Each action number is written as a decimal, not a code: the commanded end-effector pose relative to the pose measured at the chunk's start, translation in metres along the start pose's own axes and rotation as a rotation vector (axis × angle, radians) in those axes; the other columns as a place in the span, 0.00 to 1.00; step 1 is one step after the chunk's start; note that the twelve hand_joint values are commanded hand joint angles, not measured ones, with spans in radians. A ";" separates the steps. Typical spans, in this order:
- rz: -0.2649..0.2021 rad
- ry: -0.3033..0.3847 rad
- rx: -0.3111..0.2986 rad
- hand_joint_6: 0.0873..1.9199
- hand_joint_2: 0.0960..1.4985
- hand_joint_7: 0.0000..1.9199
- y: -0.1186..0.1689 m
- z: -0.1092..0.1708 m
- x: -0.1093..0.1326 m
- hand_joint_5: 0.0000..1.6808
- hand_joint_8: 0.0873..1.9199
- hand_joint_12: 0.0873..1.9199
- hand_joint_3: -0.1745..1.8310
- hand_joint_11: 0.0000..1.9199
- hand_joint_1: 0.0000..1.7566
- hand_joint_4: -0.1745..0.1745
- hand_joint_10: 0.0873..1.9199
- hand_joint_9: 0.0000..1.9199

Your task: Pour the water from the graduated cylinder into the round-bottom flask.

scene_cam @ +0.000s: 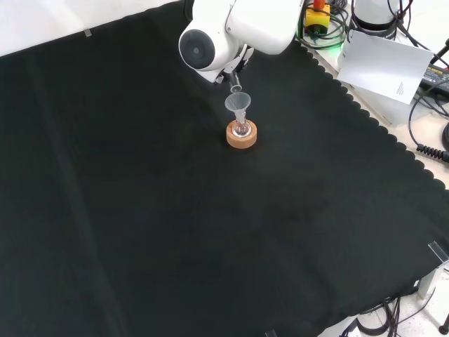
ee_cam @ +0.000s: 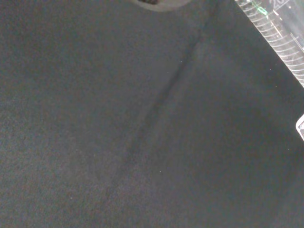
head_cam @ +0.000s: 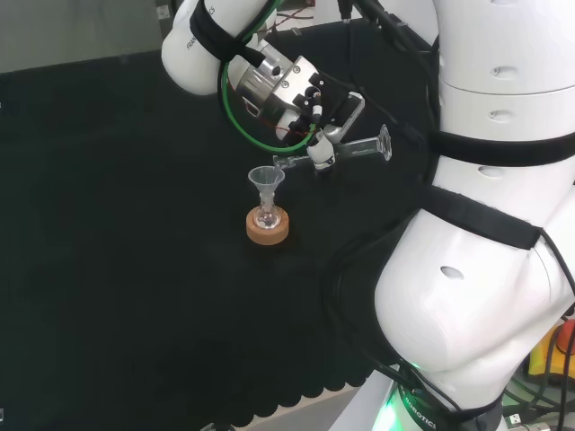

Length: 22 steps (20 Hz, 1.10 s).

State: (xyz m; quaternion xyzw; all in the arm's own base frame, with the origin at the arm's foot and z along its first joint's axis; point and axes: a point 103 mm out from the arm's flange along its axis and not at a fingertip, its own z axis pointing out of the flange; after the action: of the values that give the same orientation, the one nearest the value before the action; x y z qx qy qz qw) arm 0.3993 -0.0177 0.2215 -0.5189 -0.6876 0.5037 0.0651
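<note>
In the head view the hand (head_cam: 310, 103) is curled round a clear graduated cylinder (head_cam: 346, 151), which lies almost level with its base to the right and its mouth over a clear funnel (head_cam: 266, 179). The funnel stands in a small round-bottom flask (head_cam: 265, 218) on a cork ring (head_cam: 268, 227). In the front view the cylinder's mouth (scene_cam: 236, 89) peeks out under the arm's white link, just above the funnel (scene_cam: 238, 104), flask (scene_cam: 242, 129) and cork ring (scene_cam: 241, 136). The wrist view shows the cylinder's marked wall (ee_cam: 280, 40) against the black cloth.
Black cloth (scene_cam: 175, 225) covers the bench. The arm's big white links (head_cam: 490, 224) fill the right of the head view. In the front view a white sheet (scene_cam: 382, 63) and cables lie beyond the cloth's scalloped edge at the upper right.
</note>
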 end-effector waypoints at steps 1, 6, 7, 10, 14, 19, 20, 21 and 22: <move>0.001 0.000 0.001 0.47 0.71 0.55 0.000 -0.001 0.000 0.61 0.46 0.35 0.09 0.65 0.72 0.00 0.00 0.76; -0.009 0.009 -0.005 0.47 0.71 0.55 0.001 -0.001 0.000 0.60 0.46 0.35 0.09 0.65 0.72 0.00 0.00 0.76; -0.012 0.013 -0.008 0.47 0.71 0.55 0.001 -0.001 0.000 0.60 0.46 0.35 0.09 0.65 0.72 0.00 0.00 0.76; -0.021 0.029 -0.026 0.47 0.71 0.55 0.002 0.000 0.000 0.60 0.46 0.35 0.09 0.65 0.72 0.00 0.00 0.76; -0.036 0.069 -0.084 0.47 0.71 0.55 0.002 0.003 -0.003 0.60 0.46 0.35 0.09 0.65 0.72 0.00 0.00 0.76; -0.056 0.124 -0.156 0.47 0.71 0.54 0.003 0.005 -0.010 0.60 0.46 0.35 0.09 0.65 0.72 0.00 0.00 0.76; -0.060 0.135 -0.178 0.47 0.71 0.54 0.003 0.005 -0.011 0.60 0.46 0.35 0.09 0.65 0.72 0.00 0.00 0.76; -0.067 0.148 -0.197 0.47 0.71 0.54 0.004 0.005 -0.013 0.60 0.46 0.35 0.09 0.65 0.72 0.00 0.00 0.76; -0.075 0.165 -0.218 0.47 0.71 0.54 0.004 0.005 -0.014 0.60 0.46 0.35 0.09 0.65 0.72 0.00 0.00 0.76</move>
State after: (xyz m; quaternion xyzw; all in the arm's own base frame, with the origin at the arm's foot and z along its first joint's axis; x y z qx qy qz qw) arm 0.4039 -0.0254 0.2217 -0.5314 -0.7284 0.4260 0.0751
